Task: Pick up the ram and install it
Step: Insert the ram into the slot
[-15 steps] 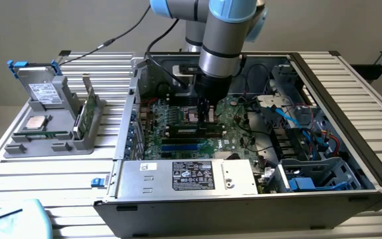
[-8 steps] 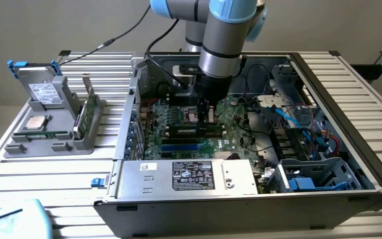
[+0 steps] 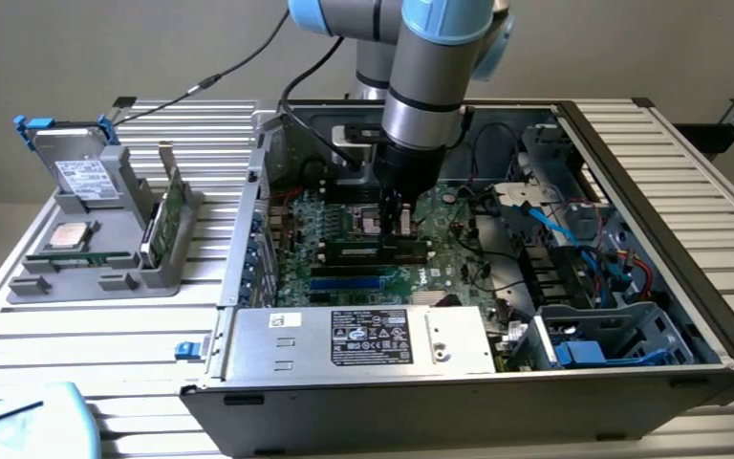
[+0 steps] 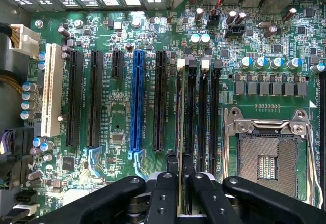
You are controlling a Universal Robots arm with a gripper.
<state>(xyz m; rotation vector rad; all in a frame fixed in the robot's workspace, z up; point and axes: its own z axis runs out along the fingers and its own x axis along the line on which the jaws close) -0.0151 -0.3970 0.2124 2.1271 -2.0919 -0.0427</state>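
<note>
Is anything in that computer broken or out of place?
Nothing looks damaged or spilled. The one oddity: the processor socket stands open and empty, beside the memory slots where the hand holds the ram.

ram (image 4: 181, 112): one end hidden inside pincer (image 4: 180, 160) | pale blue object (image 3: 23, 426): cut by frame edge

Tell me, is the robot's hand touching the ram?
Touching. In the wrist view the hand has its two black fingers pressed on both sides of the thin, edge-on ram, with no gap.
</note>
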